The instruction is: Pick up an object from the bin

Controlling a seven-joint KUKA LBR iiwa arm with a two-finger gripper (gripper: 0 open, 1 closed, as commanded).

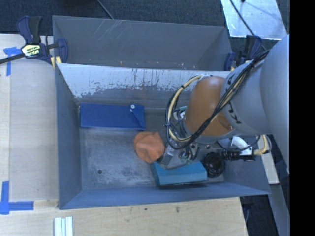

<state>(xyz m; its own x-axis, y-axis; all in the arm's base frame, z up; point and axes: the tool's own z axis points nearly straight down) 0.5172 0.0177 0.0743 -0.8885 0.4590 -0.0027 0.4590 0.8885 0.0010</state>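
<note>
Grey metal bin (69,146) walls are sloping down to a scuffed floor, and an orange ball (148,146) is lying near the middle of that floor. Behind the ball and to its left, a flat blue box (110,116) is resting along the foot of the back wall. Just in front of the ball and to its right, a teal block (179,175) is lying flat by the front wall. Further right of the ball, past the block, a black round thing (214,164) is sitting on the floor. The gripper (173,157) is reaching down just right of the ball, over the block's left end and perhaps touching it. Whether it is released or clenched cannot be told, as the arm's orange cover (209,107) and looping cables (177,107) are crowding above it.
</note>
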